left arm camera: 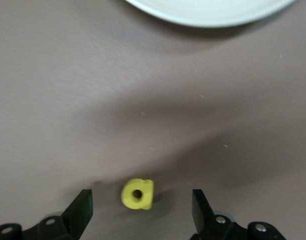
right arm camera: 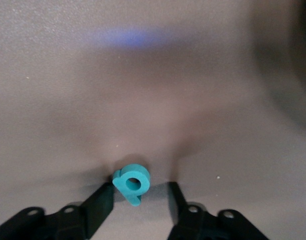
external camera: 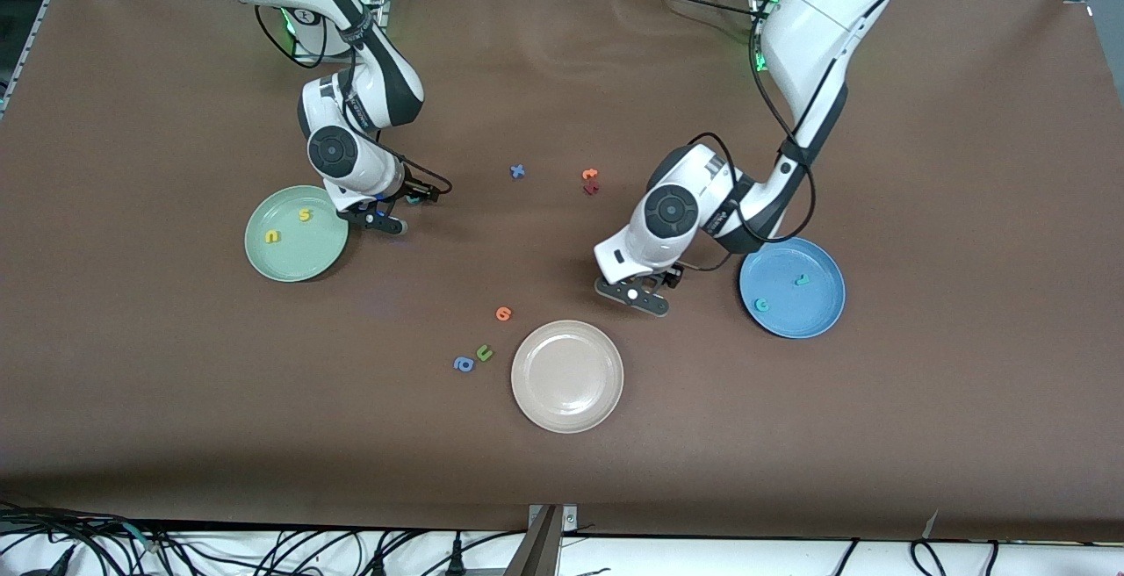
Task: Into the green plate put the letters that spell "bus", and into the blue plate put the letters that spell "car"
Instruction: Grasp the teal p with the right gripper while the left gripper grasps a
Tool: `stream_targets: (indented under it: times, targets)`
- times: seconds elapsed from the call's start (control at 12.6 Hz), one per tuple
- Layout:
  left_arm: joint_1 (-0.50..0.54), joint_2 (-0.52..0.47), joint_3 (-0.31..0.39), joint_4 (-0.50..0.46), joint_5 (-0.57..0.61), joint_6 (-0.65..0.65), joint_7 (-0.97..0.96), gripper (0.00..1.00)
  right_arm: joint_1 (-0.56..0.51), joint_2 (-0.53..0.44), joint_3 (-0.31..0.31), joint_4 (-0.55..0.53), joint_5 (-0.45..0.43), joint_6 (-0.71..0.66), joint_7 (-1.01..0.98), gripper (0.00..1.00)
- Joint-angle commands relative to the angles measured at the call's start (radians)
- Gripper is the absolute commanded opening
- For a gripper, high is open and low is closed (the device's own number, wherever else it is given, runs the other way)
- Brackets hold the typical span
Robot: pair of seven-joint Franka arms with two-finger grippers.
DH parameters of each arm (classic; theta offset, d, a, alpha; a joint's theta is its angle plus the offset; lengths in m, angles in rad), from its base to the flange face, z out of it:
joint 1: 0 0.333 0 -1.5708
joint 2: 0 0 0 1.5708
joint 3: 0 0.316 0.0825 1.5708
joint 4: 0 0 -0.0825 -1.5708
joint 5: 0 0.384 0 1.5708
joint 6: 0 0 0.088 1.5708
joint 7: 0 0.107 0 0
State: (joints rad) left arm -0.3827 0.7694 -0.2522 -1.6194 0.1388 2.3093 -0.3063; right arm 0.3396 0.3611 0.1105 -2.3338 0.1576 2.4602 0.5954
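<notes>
Brown matte cloth covers the counter [external camera: 562,488]; I see cables along its near edge and aluminium frame corners at its top.

I read the right end effector [right arm camera: 138,200] down at the counter, just beside the green plate [external camera: 263,264] on the side toward the left arm's end. Its fingers stand apart, one on each side of the teal "b" [right arm camera: 131,184], which lies on the cloth between them; contact on either side cannot be confirmed. In the green plate lie the yellow "u" [external camera: 273,236] and the yellow "s" [external camera: 305,215], apart from each other.

I read the left end effector [left arm camera: 140,207] low over the counter between the beige-white plate [external camera: 567,375] and the blue plate [external camera: 817,317]. Its fingers stand wide apart, with the yellow "a" [left arm camera: 137,194] on the cloth between them, touching neither. In the blue plate lie the teal "c" [external camera: 762,304] and the teal "r" [external camera: 801,279].

Other letters on the cloth:
- blue cross-shaped letter [external camera: 517,171] and orange "t" [external camera: 590,175] with a dark red letter [external camera: 591,189] touching it, between the arms;
- orange round letter [external camera: 503,313], olive-green "u" [external camera: 484,352] and blue "a" [external camera: 463,364], near the beige-white plate.
</notes>
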Motion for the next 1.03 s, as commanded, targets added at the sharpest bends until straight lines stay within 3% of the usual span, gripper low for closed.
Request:
stream_targets:
  times: [0.0, 0.24, 0.4, 0.48, 0.95]
  targets:
    - [-0.007, 0.021, 0.004, 0.012, 0.035, 0.002, -0.001, 0.82, -0.007, -0.001, 0.008, -0.018, 0.01, 0.016, 0.0, 0.28]
    - [0.001, 0.021, 0.005, 0.007, 0.035, 0.001, 0.001, 0.53, -0.007, -0.004, 0.008, -0.016, 0.01, 0.01, 0.009, 0.13]
    - [0.004, 0.021, 0.005, 0.007, 0.035, -0.001, 0.001, 0.17, -0.007, -0.016, 0.006, -0.015, 0.01, 0.003, 0.01, 0.13]
    - [0.005, 0.019, 0.005, 0.009, 0.035, -0.002, 0.001, 0.06, -0.007, -0.033, 0.005, -0.012, 0.01, -0.012, 0.009, 0.12]
    - [0.111, -0.099, 0.002, 0.021, 0.035, -0.149, 0.059, 0.03, -0.007, -0.099, -0.069, 0.091, -0.004, -0.246, -0.003, 0.12]
